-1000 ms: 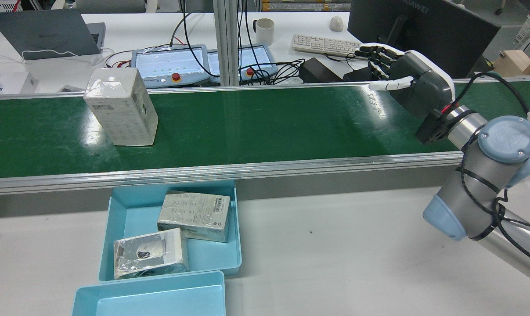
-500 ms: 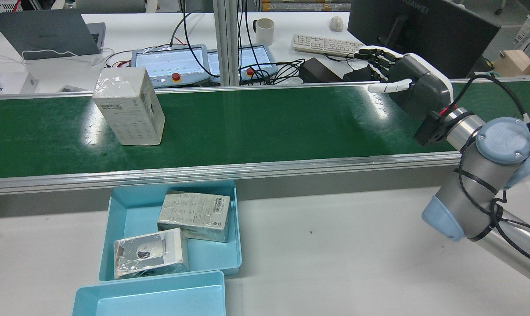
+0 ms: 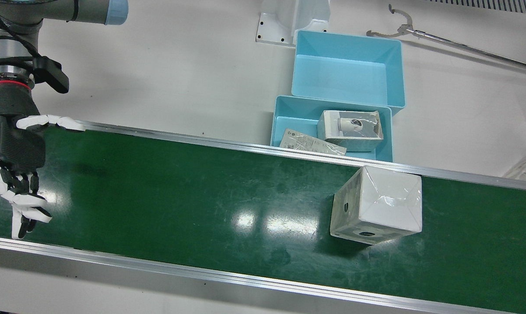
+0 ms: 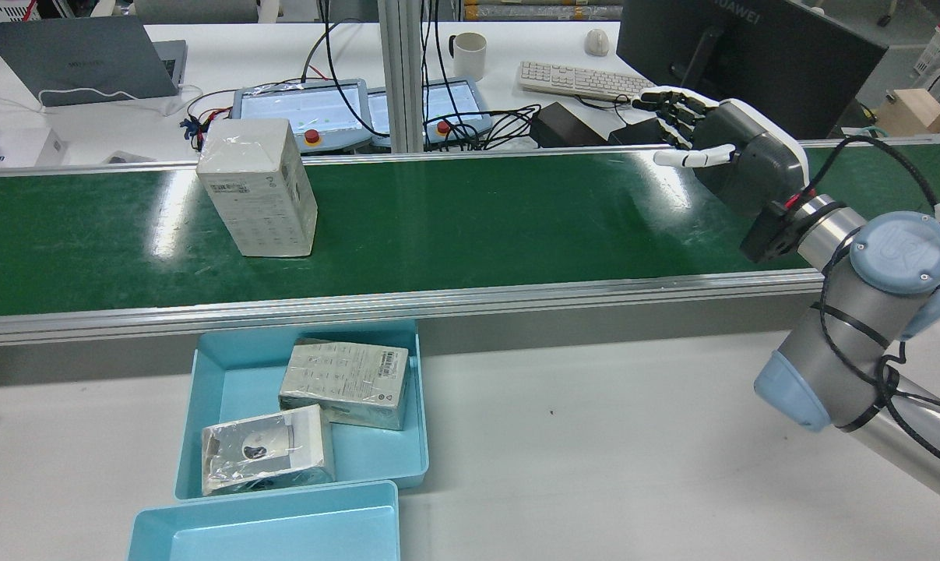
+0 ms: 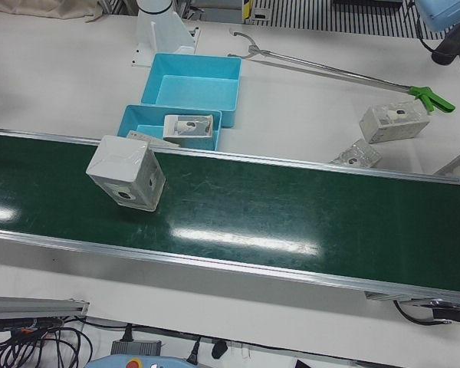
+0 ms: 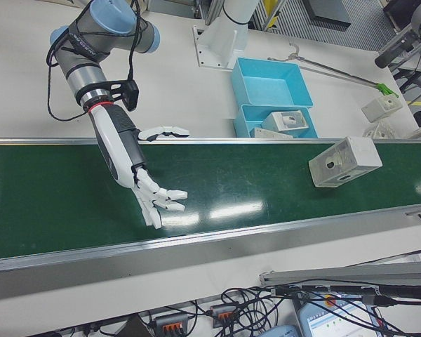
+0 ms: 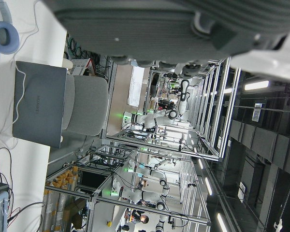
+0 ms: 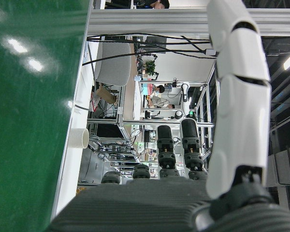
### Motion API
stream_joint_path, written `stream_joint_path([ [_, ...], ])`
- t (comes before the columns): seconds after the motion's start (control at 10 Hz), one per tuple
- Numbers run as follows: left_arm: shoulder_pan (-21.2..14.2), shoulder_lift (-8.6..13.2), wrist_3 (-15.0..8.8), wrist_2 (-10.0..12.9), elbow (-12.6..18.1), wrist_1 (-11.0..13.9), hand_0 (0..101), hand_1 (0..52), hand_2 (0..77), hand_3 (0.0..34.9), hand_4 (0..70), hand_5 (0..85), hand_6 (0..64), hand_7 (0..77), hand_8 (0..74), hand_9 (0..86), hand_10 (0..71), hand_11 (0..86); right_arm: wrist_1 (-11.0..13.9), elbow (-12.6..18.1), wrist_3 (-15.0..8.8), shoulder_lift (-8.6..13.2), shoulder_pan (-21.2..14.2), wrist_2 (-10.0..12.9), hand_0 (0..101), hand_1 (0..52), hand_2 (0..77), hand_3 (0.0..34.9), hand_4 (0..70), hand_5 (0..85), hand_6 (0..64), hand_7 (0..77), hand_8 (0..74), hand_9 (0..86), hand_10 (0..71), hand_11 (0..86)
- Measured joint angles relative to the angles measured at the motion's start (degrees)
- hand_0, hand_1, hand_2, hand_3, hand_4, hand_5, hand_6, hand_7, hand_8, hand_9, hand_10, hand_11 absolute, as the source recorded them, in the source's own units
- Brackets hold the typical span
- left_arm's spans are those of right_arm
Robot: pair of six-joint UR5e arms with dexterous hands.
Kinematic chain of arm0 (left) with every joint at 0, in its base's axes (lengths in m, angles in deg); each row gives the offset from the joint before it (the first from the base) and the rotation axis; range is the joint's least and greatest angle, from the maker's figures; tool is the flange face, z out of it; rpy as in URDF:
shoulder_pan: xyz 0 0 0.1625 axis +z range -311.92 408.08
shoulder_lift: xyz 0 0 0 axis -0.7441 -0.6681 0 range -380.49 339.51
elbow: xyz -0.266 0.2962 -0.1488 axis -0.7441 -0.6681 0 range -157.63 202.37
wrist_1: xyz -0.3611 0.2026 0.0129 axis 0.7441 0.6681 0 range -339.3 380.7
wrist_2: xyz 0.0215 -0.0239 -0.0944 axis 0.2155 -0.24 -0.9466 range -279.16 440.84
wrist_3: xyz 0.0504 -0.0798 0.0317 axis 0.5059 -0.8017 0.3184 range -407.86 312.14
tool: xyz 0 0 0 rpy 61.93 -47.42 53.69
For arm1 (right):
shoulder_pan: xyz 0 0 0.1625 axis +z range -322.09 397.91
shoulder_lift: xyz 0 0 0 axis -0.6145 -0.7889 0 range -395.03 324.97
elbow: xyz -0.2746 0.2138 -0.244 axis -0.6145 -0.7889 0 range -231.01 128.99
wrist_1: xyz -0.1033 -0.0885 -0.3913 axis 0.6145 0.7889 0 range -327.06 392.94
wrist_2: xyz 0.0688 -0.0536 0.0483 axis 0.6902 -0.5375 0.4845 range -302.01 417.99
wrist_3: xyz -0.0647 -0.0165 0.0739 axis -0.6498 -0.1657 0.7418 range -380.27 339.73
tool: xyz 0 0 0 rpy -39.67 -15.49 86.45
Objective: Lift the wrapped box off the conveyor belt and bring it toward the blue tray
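Box-catching falls to the right hand (image 4: 730,156), which hovers over the belt (image 4: 477,218) at its own end, fingers (image 6: 161,200) spread and thumb out to the side, holding nothing. The left hand is only glimpsed in its own camera as a grey palm edge, so I cannot tell how it stands. Well apart from the right hand, toward the other end of the belt, the box (image 4: 258,187) stands upright on its small end, roughly level with the tray (image 4: 228,382) that sits just beside the belt's near rail. It looks like a stiff carton in clear shrink film (glossy, so probably slippery), likely light, and being tall it may tip if nudged high. The best hold seems to be across two opposite broad faces, about mid-height, thumb on one side and fingers on the other, squeezing firmly without crushing the card.
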State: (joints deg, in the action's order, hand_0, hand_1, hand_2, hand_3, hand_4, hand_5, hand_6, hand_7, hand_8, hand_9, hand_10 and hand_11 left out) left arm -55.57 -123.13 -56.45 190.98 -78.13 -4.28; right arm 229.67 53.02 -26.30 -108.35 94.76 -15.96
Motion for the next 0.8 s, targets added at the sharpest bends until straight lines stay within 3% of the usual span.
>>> stream_joint_path([
  [0.2, 0.0, 0.0, 0.0, 0.0, 0.0, 0.0, 0, 0.0, 1.1, 0.0, 0.0, 1.1, 0.0, 0.5, 0.5, 0.0, 0.5, 0.0, -0.06, 0.23, -0.09, -0.17, -0.13, 0.29, 48, 15.3, 18.5, 7.3, 10.4, 25.6, 2.7, 19.1, 0.5, 4.4, 0.0, 1.6],
  [0.8, 0.0, 0.0, 0.0, 0.0, 0.0, 0.0, 0, 0.0, 1.1, 0.0, 0.0, 1.1, 0.0, 0.5, 0.5, 0.0, 0.5, 0.0, -0.38, 0.13, -0.12, 0.06, -0.47, 0.56, 48, 15.3, 18.5, 7.2, 13.1, 27.3, 4.9, 21.3, 0.5, 4.4, 0.0, 1.6],
])
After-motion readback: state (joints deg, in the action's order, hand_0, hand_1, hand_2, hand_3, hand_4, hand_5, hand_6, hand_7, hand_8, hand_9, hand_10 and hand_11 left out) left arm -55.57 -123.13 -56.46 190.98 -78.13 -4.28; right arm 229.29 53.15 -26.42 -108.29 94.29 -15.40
